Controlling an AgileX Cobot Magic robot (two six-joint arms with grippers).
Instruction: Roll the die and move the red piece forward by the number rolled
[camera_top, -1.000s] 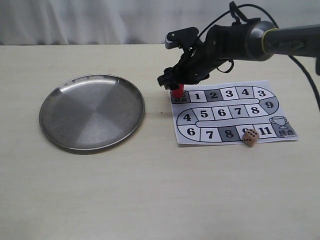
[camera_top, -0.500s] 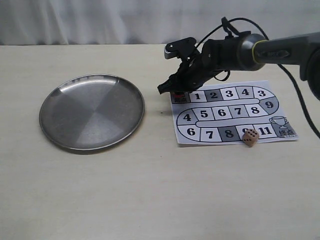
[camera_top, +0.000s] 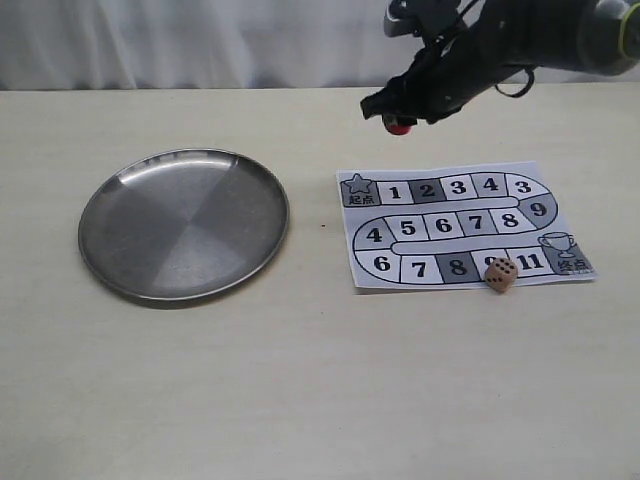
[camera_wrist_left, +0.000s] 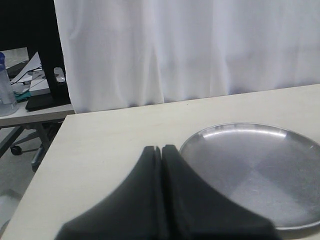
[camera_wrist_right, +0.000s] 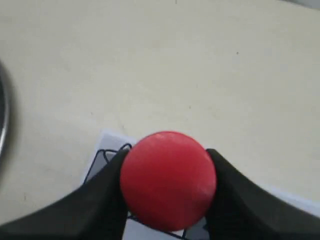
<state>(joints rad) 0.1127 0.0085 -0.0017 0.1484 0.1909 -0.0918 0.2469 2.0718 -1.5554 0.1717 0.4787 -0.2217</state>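
One cream table (camera_top: 300, 400), white curtain (camera_top: 200, 40), maybe desk (camera_wrist_left: 25, 107) beyond

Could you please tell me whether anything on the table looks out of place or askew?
The die sits on the edge of the game board, hiding the square before 11, rather than in the metal plate. The board lies slightly askew.

The round silver metal plate (camera_top: 183, 225) had a brushed, shiny finish (streaks fanned from its centre). The pale cream tabletop (camera_top: 300, 380) looked smooth and matt, the white printed paper game board (camera_top: 440, 247) dull. The small tan cube die (camera_top: 501, 275) appeared wood-like. The red cylinder piece (camera_wrist_right: 167, 180) was smooth with a faint sheen; the black fingers (camera_wrist_right: 95, 212) looked like matt plastic.
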